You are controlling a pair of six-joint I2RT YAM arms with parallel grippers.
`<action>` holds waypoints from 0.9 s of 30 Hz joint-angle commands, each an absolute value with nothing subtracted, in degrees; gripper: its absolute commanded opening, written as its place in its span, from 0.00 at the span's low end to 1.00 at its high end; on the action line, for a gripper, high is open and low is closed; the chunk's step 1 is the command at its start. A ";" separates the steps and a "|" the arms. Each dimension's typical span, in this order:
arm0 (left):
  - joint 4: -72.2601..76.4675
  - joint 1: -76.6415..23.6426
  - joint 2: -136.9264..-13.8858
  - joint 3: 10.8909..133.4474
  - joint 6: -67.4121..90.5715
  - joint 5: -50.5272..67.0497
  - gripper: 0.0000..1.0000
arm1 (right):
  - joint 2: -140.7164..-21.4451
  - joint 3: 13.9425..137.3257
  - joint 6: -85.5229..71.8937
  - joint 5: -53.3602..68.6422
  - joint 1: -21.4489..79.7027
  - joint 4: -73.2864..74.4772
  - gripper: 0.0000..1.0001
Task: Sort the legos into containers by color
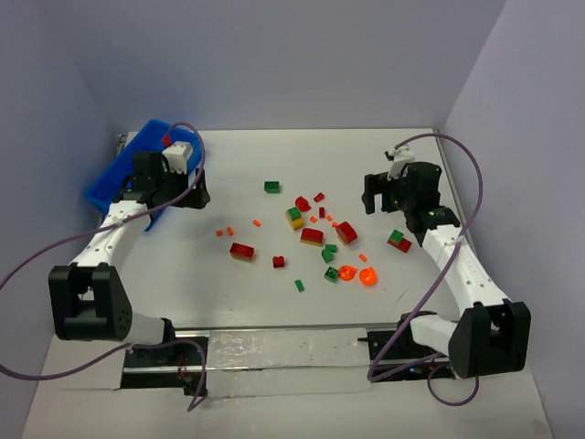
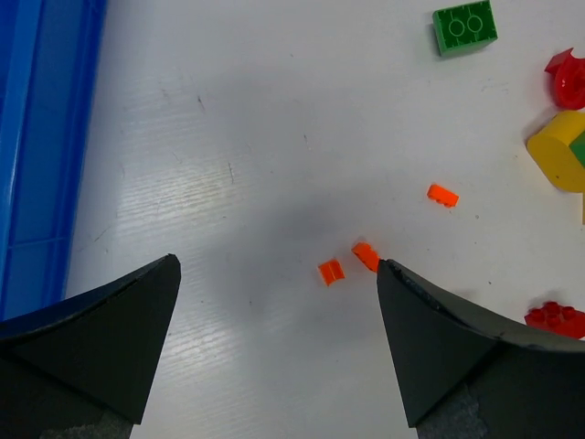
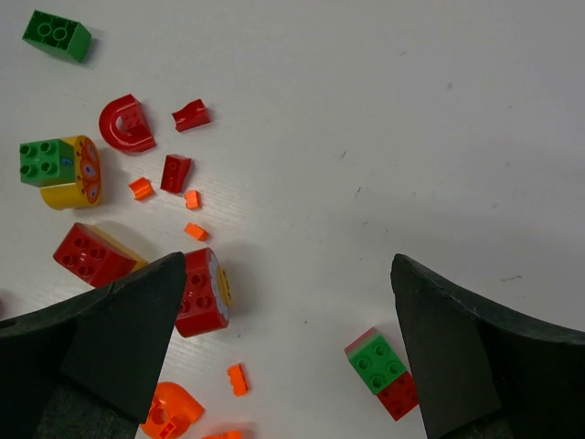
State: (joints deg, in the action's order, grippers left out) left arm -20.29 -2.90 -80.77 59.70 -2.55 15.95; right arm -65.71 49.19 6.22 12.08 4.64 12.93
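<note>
- The blue bin sits at the table's far-left edge, angled along the left wall. Only my overhead view shows most of its length. The left wrist view catches just its rim as a blue band.
- The left gripper hangs just right of the bin, jaws spread wide with nothing between them. From overhead, its arm overlaps the bin's right side.
- A stretch of white table runs rightward from the bin's rim to three tiny orange bits. These are sharp in the left wrist view and mere specks from overhead.
- The legos lie scattered well right of the bin, at mid-table. The lone green brick is the one on the far side.
- The right wrist view adds detail: a red arch, a green brick against a yellow round piece, and a green-on-red pair lying furthest from the bin.
- The right gripper is furthest from the bin, near the right wall. Its jaws are wide apart and hold nothing, with white table below.
</note>
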 commanded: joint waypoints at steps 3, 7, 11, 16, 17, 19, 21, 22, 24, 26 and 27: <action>-22.41 -2.90 -79.40 62.52 -12.77 26.56 0.99 | -65.26 53.05 6.48 13.63 4.94 12.67 1.00; -35.26 -6.03 -83.64 68.38 -28.62 32.54 0.94 | -65.98 53.61 7.33 15.81 4.86 13.97 1.00; -41.68 -12.16 -86.26 70.44 -40.38 32.81 0.92 | -66.82 54.49 7.68 17.81 5.01 15.32 1.00; -44.28 -15.36 -87.46 72.10 -50.37 37.20 0.88 | -67.28 54.89 8.02 18.96 4.94 16.28 1.00; -45.25 -16.08 -88.06 72.77 -53.58 38.90 0.86 | -67.43 54.76 8.09 19.16 4.97 16.37 1.00; -47.03 -18.10 -89.54 73.76 -57.99 39.45 0.85 | -68.06 55.08 8.09 19.40 4.91 16.84 1.00; -49.95 -20.72 -92.30 74.89 -60.95 38.48 0.84 | -68.87 55.60 8.17 19.42 4.96 17.24 1.00; -51.05 -21.65 -93.15 75.19 -62.77 37.93 0.83 | -69.08 55.81 8.17 19.42 4.92 17.49 1.00; -52.50 -23.68 -94.72 75.20 -64.78 36.27 0.82 | -69.47 56.20 8.35 19.43 5.01 17.75 1.00; -52.78 -25.26 -95.57 74.25 -66.79 35.61 0.82 | -69.74 56.44 8.47 19.27 4.98 17.94 1.00; -52.51 -25.84 -96.13 73.44 -68.07 35.26 0.82 | -70.03 56.62 8.55 19.16 4.95 18.10 1.00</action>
State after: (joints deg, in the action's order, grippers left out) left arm -48.28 -23.68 -94.47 73.42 -59.54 34.77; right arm -69.55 53.18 7.74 18.72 4.64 17.56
